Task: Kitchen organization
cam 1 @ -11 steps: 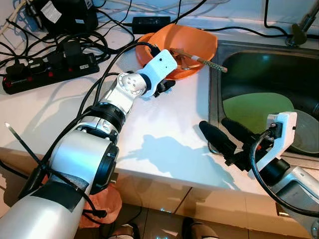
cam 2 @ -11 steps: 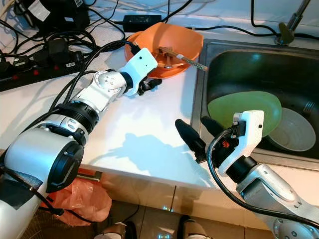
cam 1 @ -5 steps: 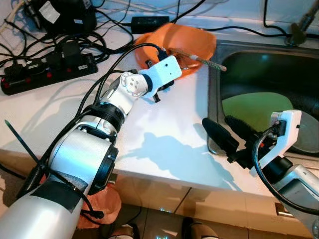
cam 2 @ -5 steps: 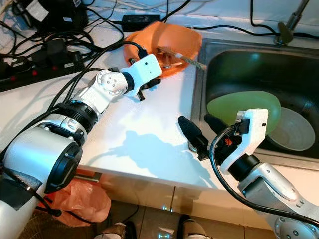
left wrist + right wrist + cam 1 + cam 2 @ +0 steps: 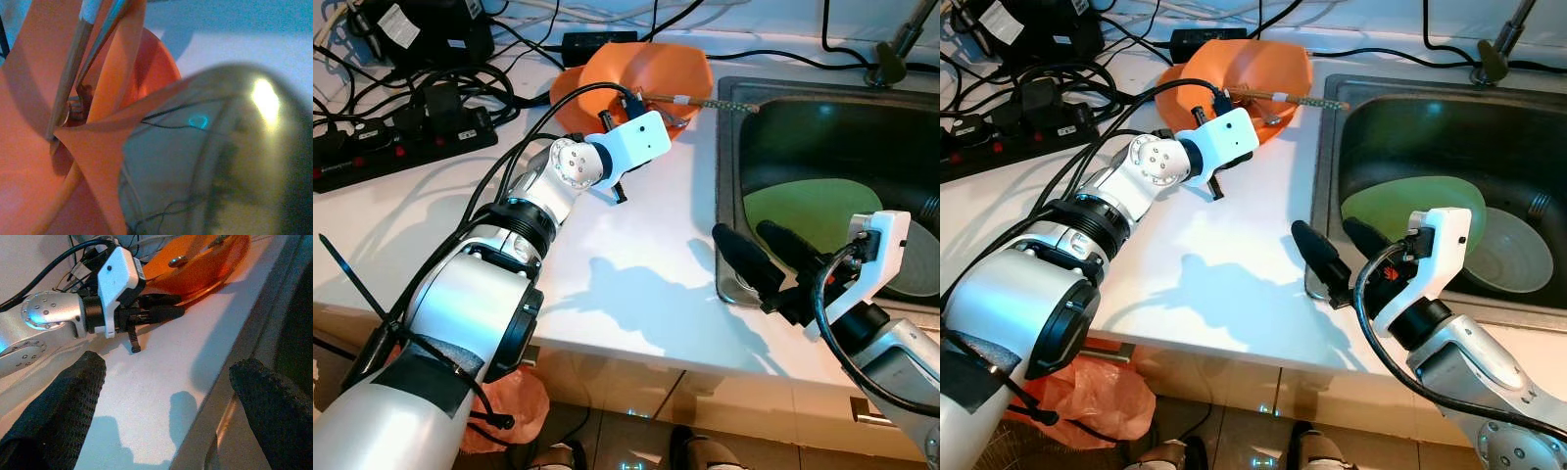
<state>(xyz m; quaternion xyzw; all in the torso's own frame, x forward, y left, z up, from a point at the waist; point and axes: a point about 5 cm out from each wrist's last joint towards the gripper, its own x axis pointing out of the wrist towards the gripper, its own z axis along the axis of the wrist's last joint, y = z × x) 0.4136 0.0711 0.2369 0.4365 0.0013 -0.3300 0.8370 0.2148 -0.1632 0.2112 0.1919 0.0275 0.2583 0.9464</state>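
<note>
Stacked orange plates (image 5: 646,69) lie at the back of the white counter (image 5: 636,245), beside the sink. A thin brush (image 5: 724,101) and other utensils rest in them, the brush's end reaching over the sink's edge. My left gripper (image 5: 168,308) is at the plates' near rim, its fingers (image 5: 156,313) close together on that rim; the left wrist view has the orange rim (image 5: 102,142) right up close. My right gripper (image 5: 744,235) hovers open over the counter's front corner by the sink, holding nothing. A green plate (image 5: 803,211) lies in the sink.
A pale bowl (image 5: 1513,255) sits in the steel sink (image 5: 1332,147) beside the green plate. A black power strip (image 5: 401,147), adapters and tangled cables cover the counter's back left. The faucet (image 5: 891,54) stands behind the sink. An orange bag (image 5: 1107,392) lies on the floor.
My left gripper has barely moved, and the orange plates have shifted left, away from the sink. The right gripper has barely moved.
</note>
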